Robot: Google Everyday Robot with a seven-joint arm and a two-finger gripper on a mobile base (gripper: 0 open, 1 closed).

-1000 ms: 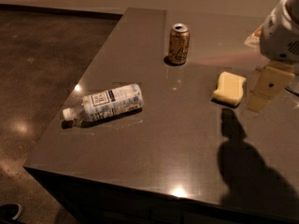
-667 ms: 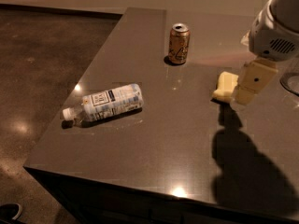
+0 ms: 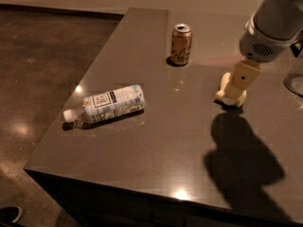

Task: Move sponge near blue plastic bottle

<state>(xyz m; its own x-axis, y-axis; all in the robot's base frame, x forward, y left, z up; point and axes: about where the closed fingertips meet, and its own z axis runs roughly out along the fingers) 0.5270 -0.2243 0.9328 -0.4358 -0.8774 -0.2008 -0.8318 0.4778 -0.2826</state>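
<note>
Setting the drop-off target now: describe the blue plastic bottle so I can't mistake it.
On the dark countertop, look to the left side, away from the gripper, which sits low at the right side. The blue plastic bottle lies on its side, white cap pointing left. Unlike the gold can standing upright farther back, it is clear, longer and pale-labelled.

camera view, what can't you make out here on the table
- Small pale yellow foam sponge: mostly covered by the cream pincer directly over it, camera view.
- Clear rounded object: cut off by that view's right edge.
- Clear plastic bottle with blue-white label: print too small to read.
</note>
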